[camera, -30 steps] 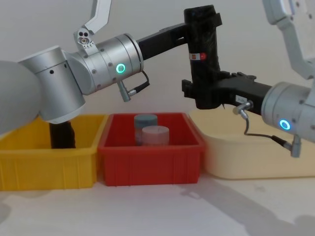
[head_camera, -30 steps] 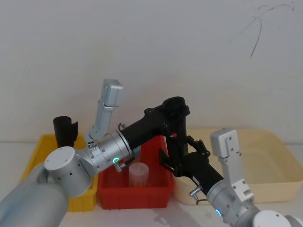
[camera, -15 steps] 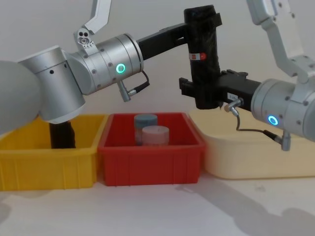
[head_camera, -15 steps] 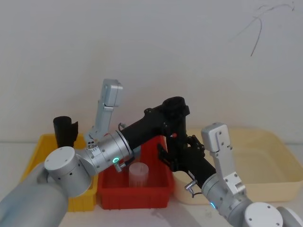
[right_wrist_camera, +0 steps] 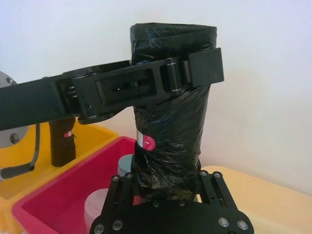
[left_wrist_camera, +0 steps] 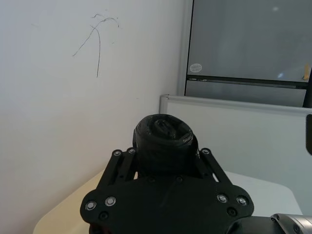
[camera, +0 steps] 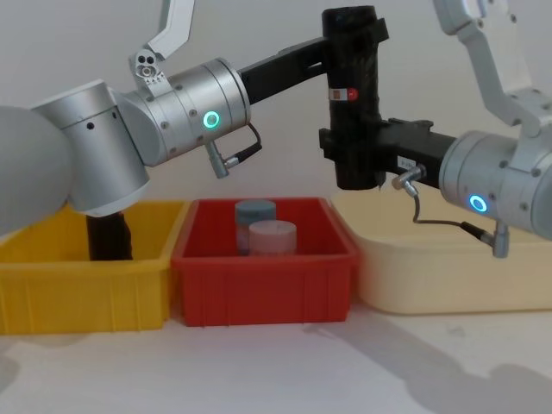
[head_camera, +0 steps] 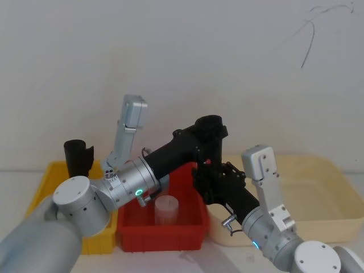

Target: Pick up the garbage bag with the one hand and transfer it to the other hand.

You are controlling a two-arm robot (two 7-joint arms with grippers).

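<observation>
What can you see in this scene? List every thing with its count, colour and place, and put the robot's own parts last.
garbage bag: one, black with a red-and-white label, upright in the air above the bins.
black roll: one, black, standing in the yellow bin.
yellow bin: one, yellow, on the table's left.
red bin: one, red, in the middle.
blue-grey cylinder: one, blue-grey, in the red bin.
pale pink cylinder: one, pale pink, in the red bin, nearer the robot.
tub: one, cream, on the right.
table: one, white, under the bins.
left gripper: one, black, shut on the garbage bag near its top.
right gripper: one, black, at the bag's lower part.
</observation>
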